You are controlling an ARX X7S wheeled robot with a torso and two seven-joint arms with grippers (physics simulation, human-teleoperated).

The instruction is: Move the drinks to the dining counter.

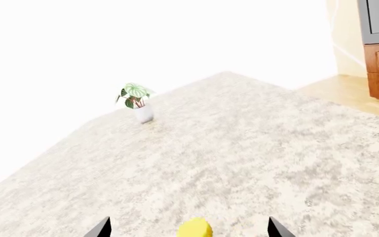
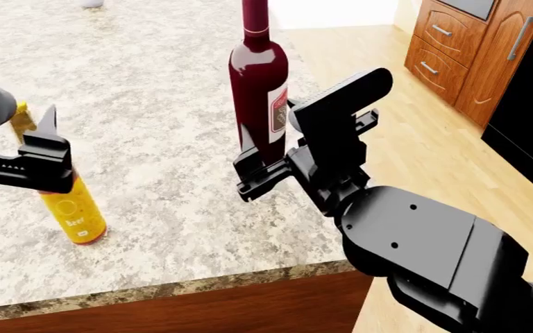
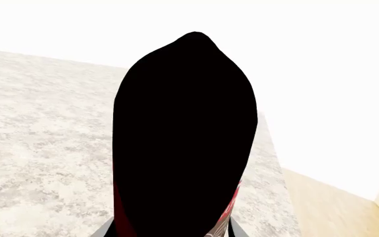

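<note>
A tall dark-red wine bottle (image 2: 258,90) is held upright near the top centre of the head view, above the pale speckled dining counter (image 2: 155,132), close to its right edge. The right gripper (image 2: 268,161) is clenched around the bottle's lower body, below its white-red label; in the right wrist view the bottle (image 3: 184,143) fills the frame as a dark shape. At the left edge of the head view, the left gripper (image 2: 37,156) is open around the amber beer bottle (image 2: 70,205) high on its body, and the bottle leans slightly, its base on the counter. In the left wrist view only its yellow cap (image 1: 195,229) shows, at the bottom between two dark fingertips. Both bottles look like rigid, smooth glass, probably heavy, slippery and breakable; a low grip on the tall one suits its weight. The counter is flat and wide, with a small potted plant (image 1: 136,101) far back. Beyond lie a light wood floor (image 2: 415,139) and orange-brown cabinets (image 2: 470,48), upper right. No blue bottle is in view.
</note>
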